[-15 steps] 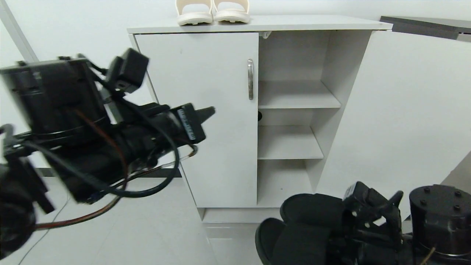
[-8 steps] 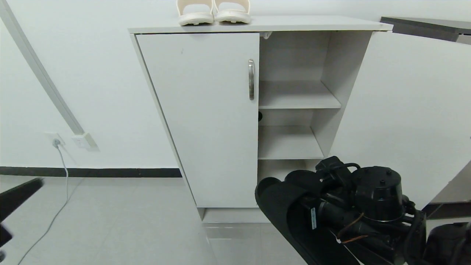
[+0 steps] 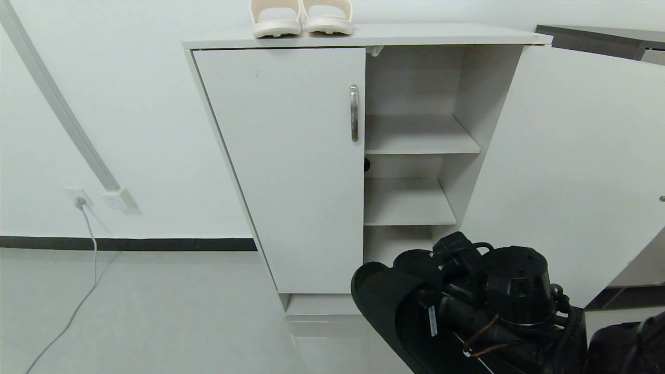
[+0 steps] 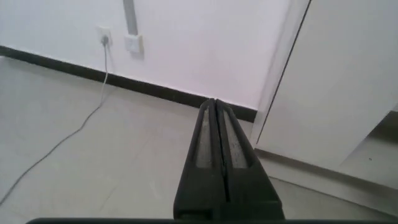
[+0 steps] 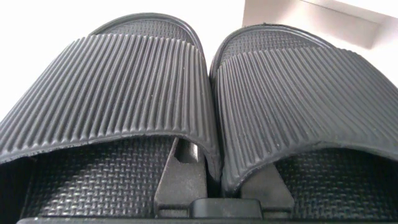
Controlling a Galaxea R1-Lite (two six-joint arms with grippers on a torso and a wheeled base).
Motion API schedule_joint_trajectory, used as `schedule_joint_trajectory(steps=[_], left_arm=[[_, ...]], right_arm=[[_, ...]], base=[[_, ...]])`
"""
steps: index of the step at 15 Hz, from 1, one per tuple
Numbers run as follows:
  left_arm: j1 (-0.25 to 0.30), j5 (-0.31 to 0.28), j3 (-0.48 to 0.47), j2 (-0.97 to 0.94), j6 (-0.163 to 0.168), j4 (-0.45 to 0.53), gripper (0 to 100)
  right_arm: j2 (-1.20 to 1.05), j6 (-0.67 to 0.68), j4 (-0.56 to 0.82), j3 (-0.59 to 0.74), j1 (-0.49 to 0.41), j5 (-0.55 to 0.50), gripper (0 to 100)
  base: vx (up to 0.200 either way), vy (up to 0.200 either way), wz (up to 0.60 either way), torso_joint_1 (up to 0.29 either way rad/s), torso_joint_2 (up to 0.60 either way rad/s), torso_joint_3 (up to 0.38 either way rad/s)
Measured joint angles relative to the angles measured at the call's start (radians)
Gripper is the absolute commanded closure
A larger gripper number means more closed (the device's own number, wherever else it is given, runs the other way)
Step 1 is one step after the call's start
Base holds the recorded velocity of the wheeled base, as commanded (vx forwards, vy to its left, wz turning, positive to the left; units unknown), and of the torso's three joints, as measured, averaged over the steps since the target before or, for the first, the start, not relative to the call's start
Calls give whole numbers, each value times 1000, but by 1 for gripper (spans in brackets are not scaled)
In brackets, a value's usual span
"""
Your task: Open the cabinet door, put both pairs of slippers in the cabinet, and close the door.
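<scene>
- A white cabinet (image 3: 363, 35) stands against a white wall. Its right-hand door (image 3: 571, 156) is swung wide open, so I judge the opening step done.
- The left-hand door (image 3: 286, 166) is shut flat, with its metal handle (image 3: 354, 112) at the inner edge.
- The open half shows two bare shelves (image 3: 421, 140) and a bottom compartment (image 3: 395, 249). No slippers are inside.
- My right tool (image 5: 221, 183) is clamped on a pair of black slippers (image 3: 395, 296). Its fingers pinch the two inner edges together under the ribbed straps.
- The black slippers hang low in front of the open half, near the bottom compartment and outside the cabinet.
- A pair of white slippers (image 3: 301, 18) sits side by side on the cabinet top, above the left-hand door, well apart from either tool.
- My left tool (image 4: 216, 118) has its fingers pressed together and holds nothing. It hangs over the floor (image 4: 93, 162), beside the cabinet's left-hand side.
- Progress, as I judge it: one step of four is finished and the second is under way.
- What is left: set the black pair inside, fetch the white pair down and place it inside, then swing the right-hand door shut.
</scene>
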Motion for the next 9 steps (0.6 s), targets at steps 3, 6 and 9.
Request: schedule_joint_trajectory(steps=[3, 6, 9], left_arm=[[4, -196, 119, -68, 9, -104, 100], [4, -339, 146, -88, -2, -122, 100], [-7, -352, 149, -75, -7, -121, 100]], right_arm=[[1, -2, -5, 4, 2, -2, 100], [2, -4, -5, 6, 9, -1, 100], [4, -3, -7, 12, 18, -2, 100]], base=[[0, 0, 0, 0, 0, 0], [0, 0, 0, 0, 0, 0], [0, 0, 0, 0, 0, 0]])
